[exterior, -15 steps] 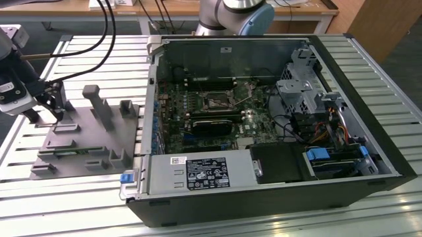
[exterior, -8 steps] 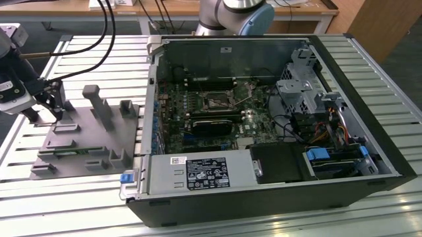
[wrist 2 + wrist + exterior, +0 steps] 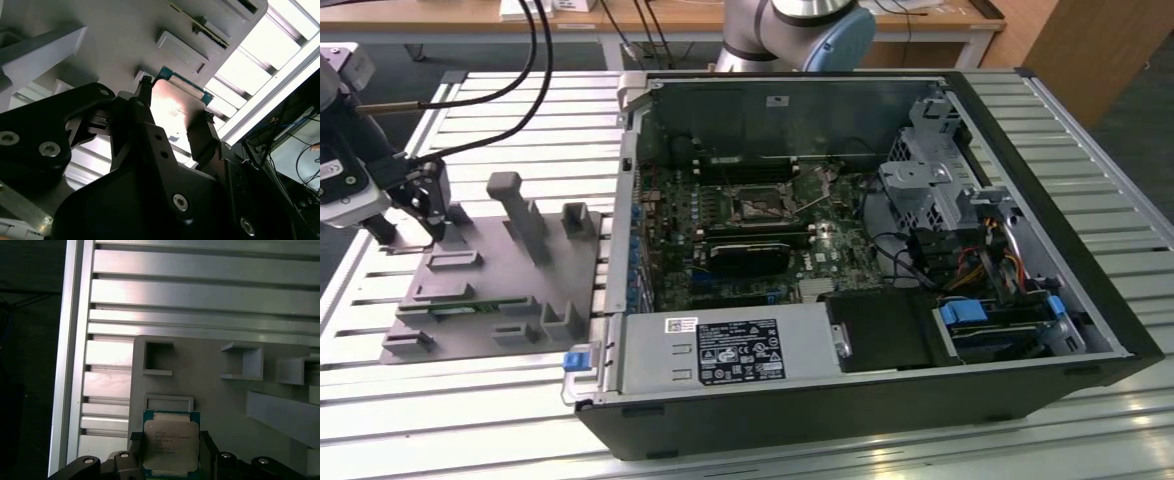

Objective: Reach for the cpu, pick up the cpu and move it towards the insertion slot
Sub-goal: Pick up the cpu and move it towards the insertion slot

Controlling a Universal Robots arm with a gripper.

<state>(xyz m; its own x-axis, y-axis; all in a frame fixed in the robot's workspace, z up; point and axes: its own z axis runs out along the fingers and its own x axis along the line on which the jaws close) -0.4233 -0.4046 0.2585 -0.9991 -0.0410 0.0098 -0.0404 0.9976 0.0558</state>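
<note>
gripper (image 3: 411, 232) fingers (image 3: 136, 445) clamp the cpu (image 3: 170, 440) by two opposite edges, silver top showing in both wrist views. it sits over the grey fixture plate (image 3: 480, 265), well apart from the insertion slot (image 3: 758, 205) inside the open pc case (image 3: 1067, 170).

cpu (image 3: 169, 442) cut by first wrist view's edge, (partly) behind pincer (image 3: 176, 100) in second wrist view

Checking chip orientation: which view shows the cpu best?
The first wrist view: the cpu faces the camera, silvery top and green edge plain. The second wrist view shows it slanted and glaring; in the exterior view, at the gripper, it is too small to tell.
</note>
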